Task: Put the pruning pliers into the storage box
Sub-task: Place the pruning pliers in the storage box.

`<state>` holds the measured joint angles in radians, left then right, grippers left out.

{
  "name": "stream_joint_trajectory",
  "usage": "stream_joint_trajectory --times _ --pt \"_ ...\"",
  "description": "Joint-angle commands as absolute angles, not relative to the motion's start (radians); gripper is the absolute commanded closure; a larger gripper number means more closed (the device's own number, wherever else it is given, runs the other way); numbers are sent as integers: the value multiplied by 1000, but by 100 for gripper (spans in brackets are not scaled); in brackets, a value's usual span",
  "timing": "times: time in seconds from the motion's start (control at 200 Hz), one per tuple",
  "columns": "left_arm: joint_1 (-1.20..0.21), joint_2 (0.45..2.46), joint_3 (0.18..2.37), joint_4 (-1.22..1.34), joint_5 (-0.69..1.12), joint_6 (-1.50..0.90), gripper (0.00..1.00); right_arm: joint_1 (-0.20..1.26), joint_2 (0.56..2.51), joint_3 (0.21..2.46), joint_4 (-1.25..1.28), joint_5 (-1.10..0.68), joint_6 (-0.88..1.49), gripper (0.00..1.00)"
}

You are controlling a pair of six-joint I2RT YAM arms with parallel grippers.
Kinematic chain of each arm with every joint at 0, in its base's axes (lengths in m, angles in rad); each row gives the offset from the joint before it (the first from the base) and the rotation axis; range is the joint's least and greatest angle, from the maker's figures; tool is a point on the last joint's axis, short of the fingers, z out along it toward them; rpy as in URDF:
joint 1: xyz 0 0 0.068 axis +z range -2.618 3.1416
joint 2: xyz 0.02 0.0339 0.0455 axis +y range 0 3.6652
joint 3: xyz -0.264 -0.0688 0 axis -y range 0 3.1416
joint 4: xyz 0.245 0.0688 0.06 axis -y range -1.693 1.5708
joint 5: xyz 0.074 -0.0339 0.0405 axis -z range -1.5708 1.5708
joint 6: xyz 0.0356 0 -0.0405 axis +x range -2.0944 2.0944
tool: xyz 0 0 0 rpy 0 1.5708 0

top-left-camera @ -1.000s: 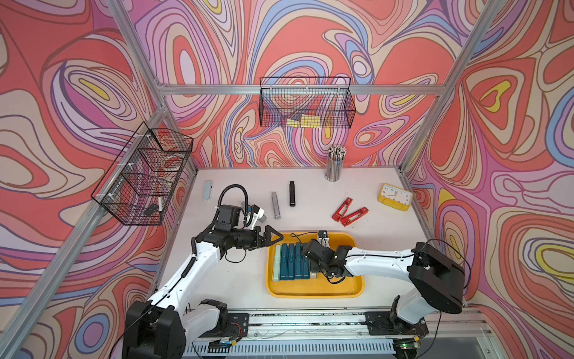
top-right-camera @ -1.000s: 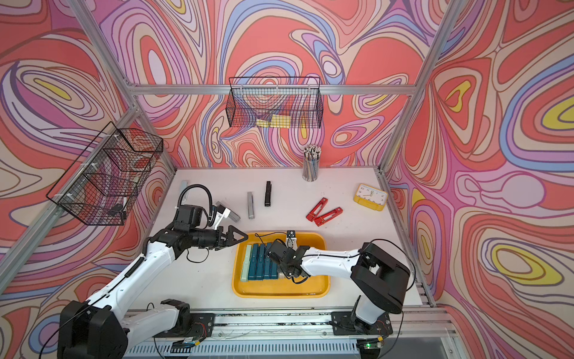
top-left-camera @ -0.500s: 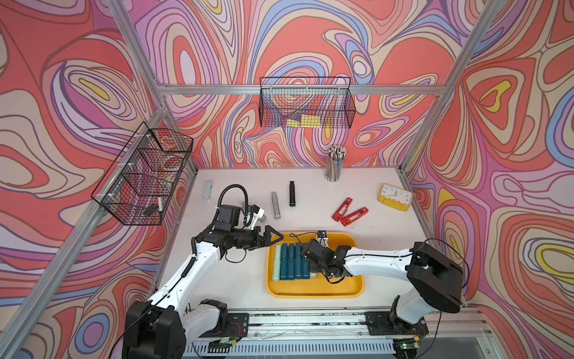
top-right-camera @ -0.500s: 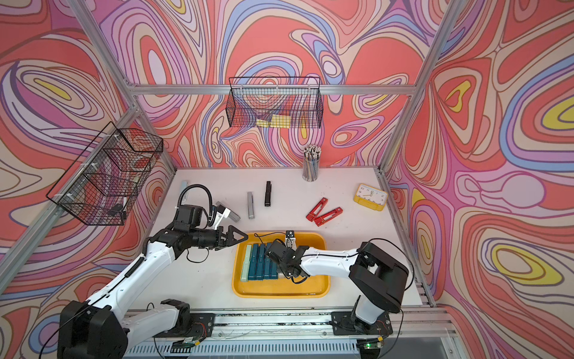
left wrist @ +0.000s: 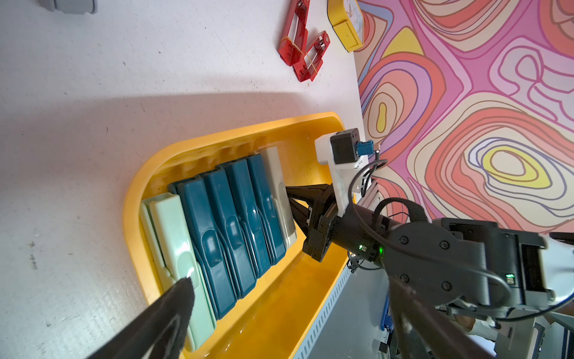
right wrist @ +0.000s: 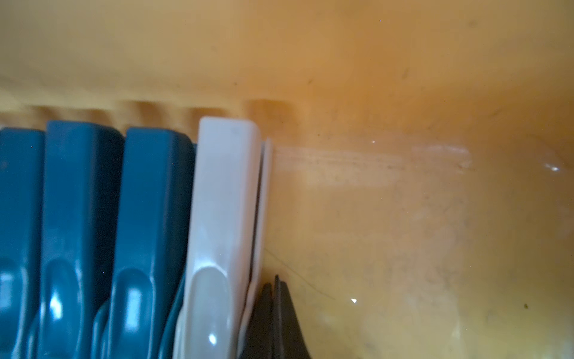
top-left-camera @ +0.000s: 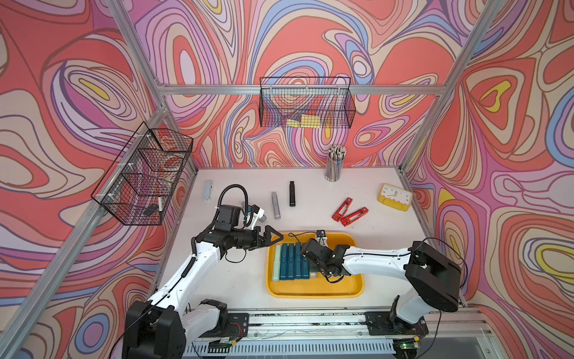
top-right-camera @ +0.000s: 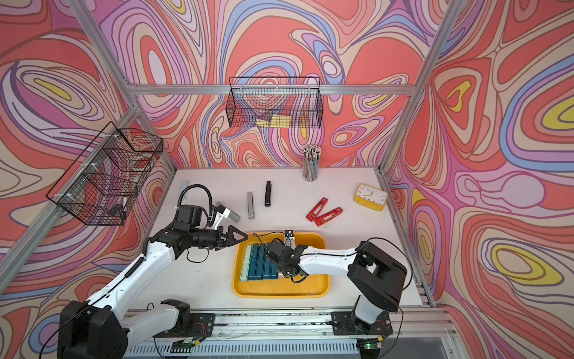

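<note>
Right gripper (right wrist: 275,281): shut, tips pressed together, nothing between them. Low inside storage box (top-left-camera: 313,293), just beside beige pliers (right wrist: 223,202) at end of row; contact not resolvable.

Left gripper (top-left-camera: 279,238): jaws wide apart, empty, held over box's far left corner.

Row in box, side by side, lengthwise front to back: pale green pliers (top-left-camera: 276,262) nearest left rim, then four teal pliers (top-left-camera: 293,261), then the beige.

Outside box, on table (top-left-camera: 236,279):
- grey pliers (top-left-camera: 275,205) and black pliers (top-left-camera: 291,193), near each other, beyond left gripper
- two red pliers (top-left-camera: 349,212), touching in a V, just behind box
- pale grey pliers (top-left-camera: 207,190) by left wall

Yellow clock (top-left-camera: 395,197) and pencil cup (top-left-camera: 334,164) toward back right.
</note>
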<state>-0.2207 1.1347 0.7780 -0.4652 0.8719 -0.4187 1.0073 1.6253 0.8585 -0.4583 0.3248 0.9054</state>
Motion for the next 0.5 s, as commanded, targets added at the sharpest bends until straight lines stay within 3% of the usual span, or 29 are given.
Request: stream_joint_trajectory --times 0.0,0.27,0.436,0.496 --pt "-212 1142 779 -482 878 -394 1 1004 1581 865 -509 364 928 100" --pt "-212 1141 781 -489 867 -389 1 1005 1541 856 -573 402 940 88" --pt "-211 1140 784 -501 856 -382 1 1004 1519 865 -594 409 929 75" --pt "-212 1136 785 -508 849 -381 1 1003 1513 878 -611 409 919 63"
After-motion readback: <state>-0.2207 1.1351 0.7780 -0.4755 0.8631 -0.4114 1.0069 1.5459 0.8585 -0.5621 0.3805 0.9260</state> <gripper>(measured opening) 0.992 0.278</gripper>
